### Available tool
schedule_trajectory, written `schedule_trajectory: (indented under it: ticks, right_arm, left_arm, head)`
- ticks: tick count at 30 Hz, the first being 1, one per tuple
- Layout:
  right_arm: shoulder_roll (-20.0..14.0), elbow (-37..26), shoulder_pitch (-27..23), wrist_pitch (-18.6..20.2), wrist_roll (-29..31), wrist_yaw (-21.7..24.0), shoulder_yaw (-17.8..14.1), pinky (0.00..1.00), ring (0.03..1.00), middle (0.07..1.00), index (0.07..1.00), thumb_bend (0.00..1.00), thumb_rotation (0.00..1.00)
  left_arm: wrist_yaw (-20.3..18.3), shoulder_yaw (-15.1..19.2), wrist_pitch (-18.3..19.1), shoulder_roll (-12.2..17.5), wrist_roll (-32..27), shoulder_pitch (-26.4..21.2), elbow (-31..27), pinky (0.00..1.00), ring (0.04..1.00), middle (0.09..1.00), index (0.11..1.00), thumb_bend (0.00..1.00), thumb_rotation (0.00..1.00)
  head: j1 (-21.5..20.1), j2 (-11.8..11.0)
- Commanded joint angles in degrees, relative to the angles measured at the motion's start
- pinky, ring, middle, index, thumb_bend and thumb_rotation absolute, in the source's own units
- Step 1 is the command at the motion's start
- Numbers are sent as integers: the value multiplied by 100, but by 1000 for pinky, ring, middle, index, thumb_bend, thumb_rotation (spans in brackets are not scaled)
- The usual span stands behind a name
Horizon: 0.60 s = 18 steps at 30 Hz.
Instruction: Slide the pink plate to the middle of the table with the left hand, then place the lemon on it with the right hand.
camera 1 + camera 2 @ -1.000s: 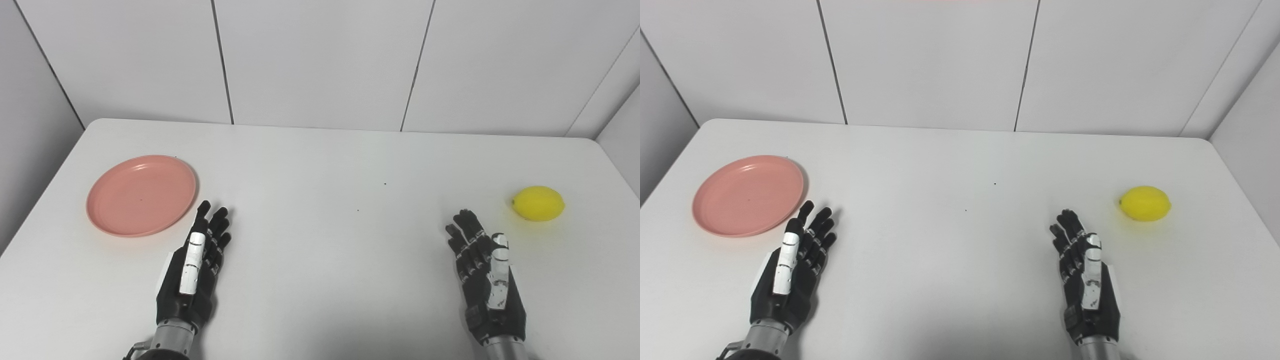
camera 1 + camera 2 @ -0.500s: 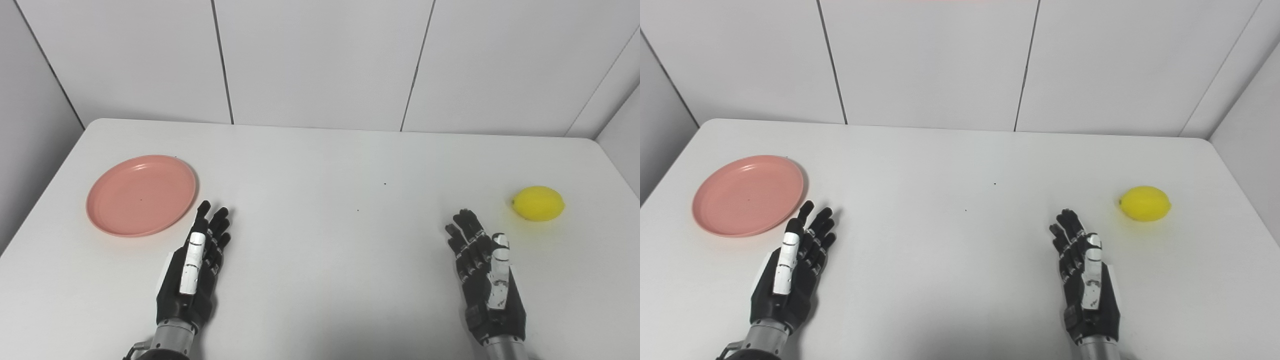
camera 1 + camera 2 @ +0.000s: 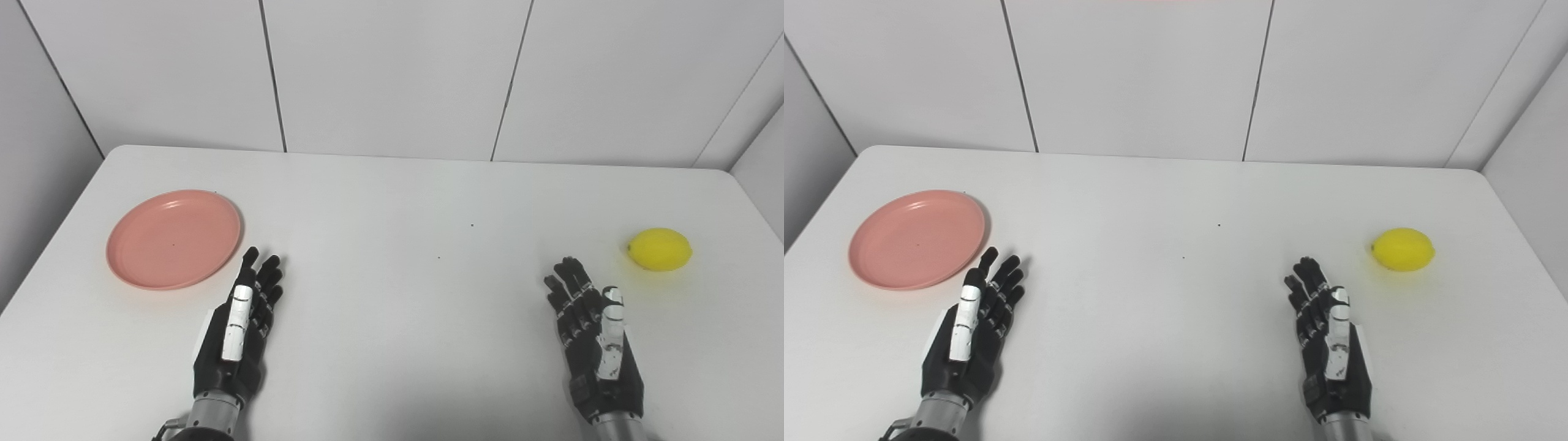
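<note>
On the left side of the white table (image 3: 392,196) sits our pink plate (image 3: 173,239). It lies flat and has nothing on it. It is far from the middle, so we think the first step is not done yet.

Our left hand (image 3: 236,334) is low over the table, just beside the near right edge of the plate. It does not touch the plate. Its fingers (image 3: 260,278) are stretched out and a little apart, and it holds nothing.

Our right hand (image 3: 594,340) is on the other side, low over the table too. Its fingers point away from us and are spread a bit. It is empty as well. The lemon (image 3: 659,249) lies on the table near the right edge, a little past this hand and to its right. The hand and the lemon are apart.

The middle of the table, between our two hands, is where the plate should go.

So we are at the very start: the plate slide is the step in hand. Next, we think the left hand has to go up and to the left, get on the far left side of the plate or press down on it, and push it to the right. A push on the near edge alone could make the plate turn or tip. The lemon waits for later, and it is round, so it may roll.
</note>
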Motion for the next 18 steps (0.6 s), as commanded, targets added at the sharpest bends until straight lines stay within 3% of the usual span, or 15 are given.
schedule_trajectory:
  ticks: [1,18]
  right_arm:
    - [-87,41,-80,-249,88,100,-82,989,922,930,900,779,999]
    - [-272,560,-182,-504,323,406,-353,999,924,933,920,774,1000]
  left_arm:
    - [44,-63,-266,-21,92,267,41,1000,960,936,981,637,806]
    - [288,-381,-776,-237,307,217,520,1000,951,921,965,669,764]
  head:
    - [64,-68]
    - [575,-434]
